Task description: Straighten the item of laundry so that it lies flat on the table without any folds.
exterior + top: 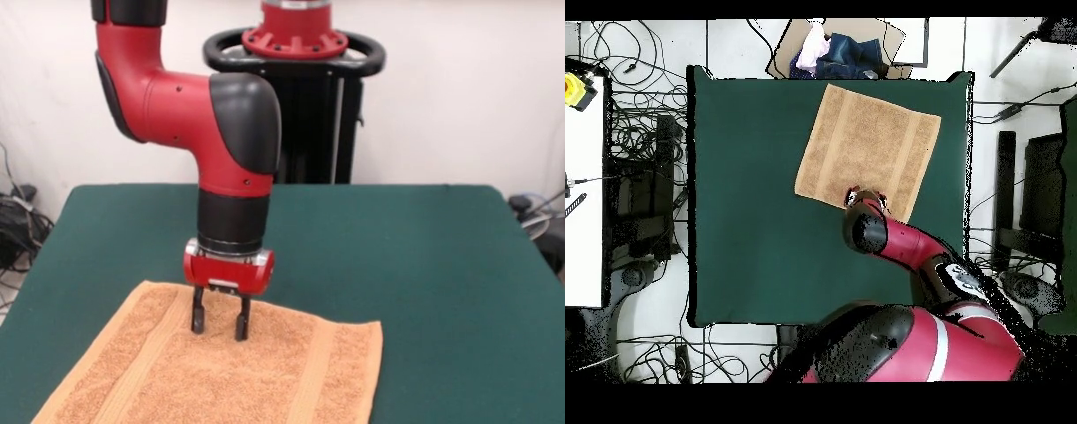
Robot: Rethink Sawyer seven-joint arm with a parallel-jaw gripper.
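Note:
The item of laundry (229,375) is an orange-tan terry towel spread out on the dark green table (424,265), reaching the picture's lower edge in the front view. Two flat woven bands run across it. From overhead the item of laundry (865,150) lies as a tilted square near the table's (755,220) far side. My gripper (219,322) points down at a slight tilt over the towel's edge nearest the robot, its two black fingers (199,315) apart with nothing between them and their tips at or just above the cloth. In the overhead view the arm hides most of the gripper (863,198).
A cardboard box with clothes (835,50) stands just beyond the table's far edge in the overhead view. Cables (640,130) lie on the floor around the table. Bare green tabletop stretches to the right of the towel in the front view.

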